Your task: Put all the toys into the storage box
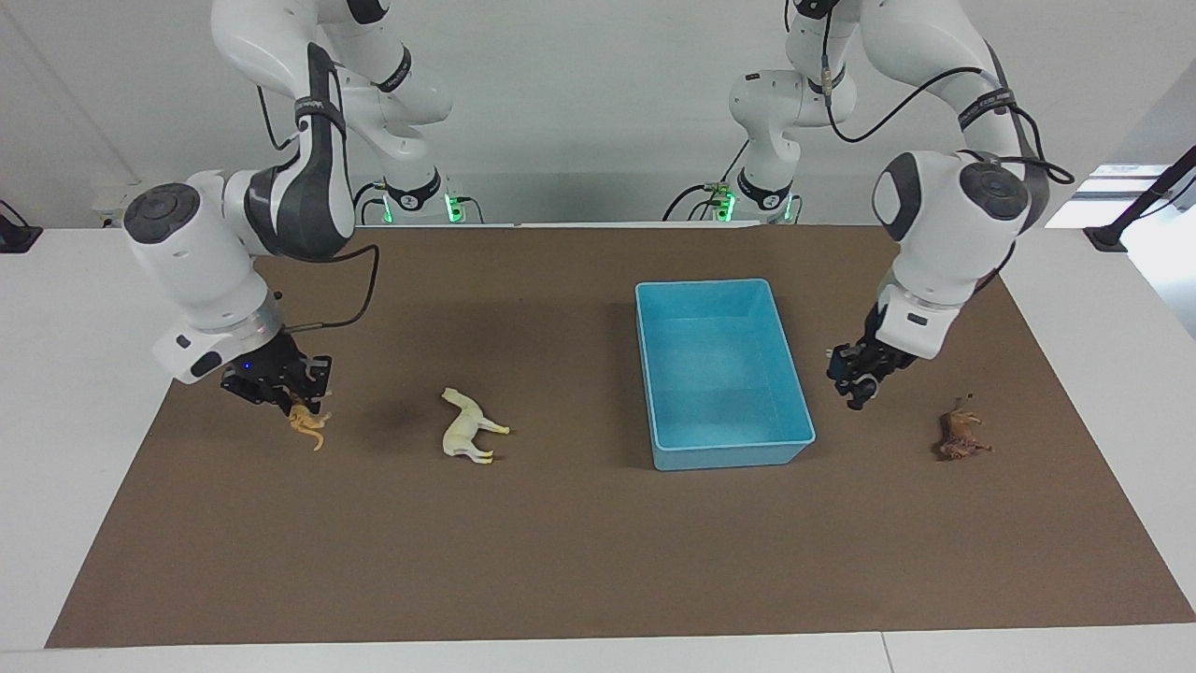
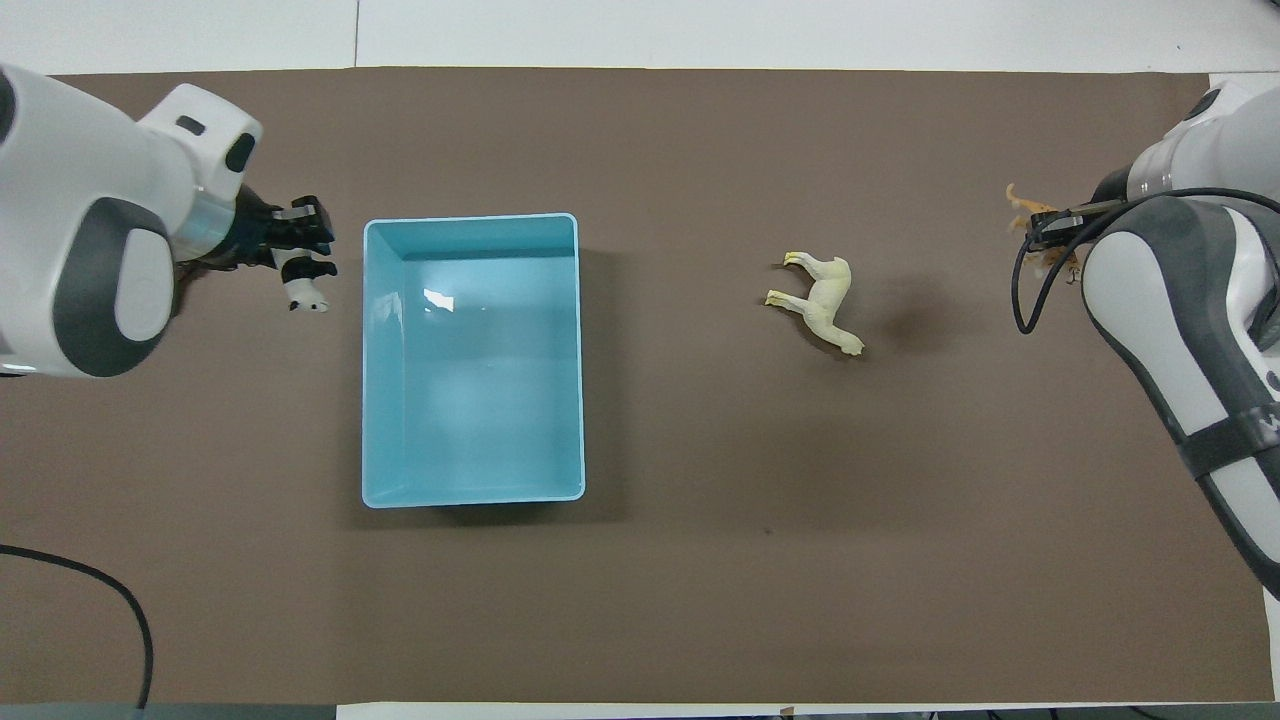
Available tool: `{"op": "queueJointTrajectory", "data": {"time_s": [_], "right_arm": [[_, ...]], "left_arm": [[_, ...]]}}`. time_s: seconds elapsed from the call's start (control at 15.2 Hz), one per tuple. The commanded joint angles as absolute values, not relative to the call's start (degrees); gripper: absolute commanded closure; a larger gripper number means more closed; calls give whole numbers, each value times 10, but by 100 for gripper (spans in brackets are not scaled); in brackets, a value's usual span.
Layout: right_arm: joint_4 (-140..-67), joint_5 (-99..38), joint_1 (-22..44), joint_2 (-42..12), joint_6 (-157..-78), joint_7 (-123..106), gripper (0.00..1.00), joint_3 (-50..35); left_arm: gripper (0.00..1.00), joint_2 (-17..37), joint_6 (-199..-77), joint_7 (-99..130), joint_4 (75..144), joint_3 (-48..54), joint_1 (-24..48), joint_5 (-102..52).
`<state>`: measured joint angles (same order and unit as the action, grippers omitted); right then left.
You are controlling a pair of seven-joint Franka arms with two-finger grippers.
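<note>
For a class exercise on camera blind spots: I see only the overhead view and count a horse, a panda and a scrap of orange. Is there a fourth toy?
Observer: Yes. A brown lion lies on the mat toward the left arm's end of the table. The left arm hides it from you.
Operator: Is the orange scrap by the right arm a toy?
Observer: It is the tiger, gripped in the right gripper.
Operator: Where does the left gripper stand relative to that lion?
Observer: The left gripper, shut on the panda, is over the mat between the storage box and the lion.
</note>
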<state>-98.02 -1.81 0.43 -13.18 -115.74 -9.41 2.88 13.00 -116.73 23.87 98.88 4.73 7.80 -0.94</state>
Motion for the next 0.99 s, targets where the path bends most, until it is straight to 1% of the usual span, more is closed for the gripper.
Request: {"op": "queueJointTrajectory", "data": {"time_s": [0.0, 0.13, 0.2, 0.26, 0.33, 0.46, 0.66, 0.79, 0.86, 0.92], "right_arm": [[-954, -30, 21, -108, -1108, -93, 100, 29], [-942, -33, 49, -91, -1086, -50, 100, 29], [-934, -34, 66, -88, -1079, -19, 100, 29], [-922, -34, 90, -88, -1075, 19, 100, 29], [-911, -38, 119, -90, -1075, 67, 100, 29], [-908, -53, 181, -91, -1098, 173, 100, 29], [-908, -60, 248, -93, -1121, 249, 100, 29], [-914, -70, 306, -104, -1176, 303, 100, 28], [-914, -70, 338, -120, -1203, 328, 100, 28], [-914, -69, 357, -131, -1219, 349, 100, 29]], "left_arm": [[100, 141, -1204, 307, 1018, 40, 130, -4], [100, 123, -1236, 341, 1065, 40, 153, -4], [74, 121, -1233, 340, 1067, 39, 154, -3], [12, 120, -1232, 339, 1066, 39, 152, -3], [0, 120, -1231, 337, 1064, 39, 150, -1], [0, 121, -1230, 328, 1058, 39, 143, 17], [0, 122, -1230, 248, 1042, 39, 112, 36], [0, 127, -1246, 129, 1034, 40, 60, 35], [0, 128, -1277, 73, 1039, 40, 32, 34], [0, 130, -1304, 28, 1047, 40, 9, 34]]}}
